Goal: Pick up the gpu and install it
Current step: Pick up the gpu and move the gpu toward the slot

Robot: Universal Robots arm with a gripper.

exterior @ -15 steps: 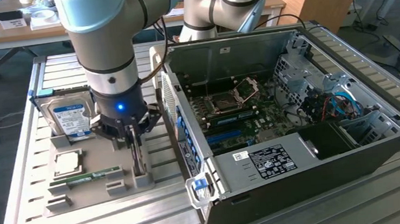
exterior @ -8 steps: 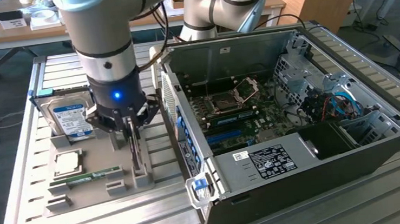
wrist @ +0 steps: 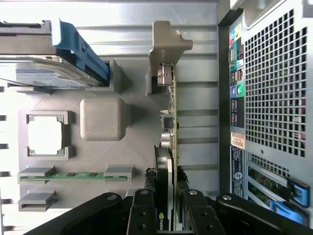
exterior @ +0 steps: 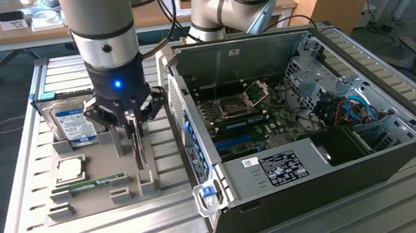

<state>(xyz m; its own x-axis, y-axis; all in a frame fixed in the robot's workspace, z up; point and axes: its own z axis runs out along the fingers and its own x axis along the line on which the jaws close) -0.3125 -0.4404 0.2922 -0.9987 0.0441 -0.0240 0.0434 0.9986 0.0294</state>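
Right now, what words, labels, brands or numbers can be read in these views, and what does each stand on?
No text reads clearly in either view.
hard drive label: blue and white, print too small to read.
power supply label: black and white, print too small to read.
case rear stickers: blurred, unreadable.
gpu: small green logo mark at one end, no legible letters.

Black gpu, green memory stick

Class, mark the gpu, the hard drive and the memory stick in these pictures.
gpu (wrist: 165,166), wrist view, on its black edge.
hard drive (exterior: 73,125), exterior view, on its blue-white label.
memory stick (wrist: 73,175), wrist view, on the middle of its green board.
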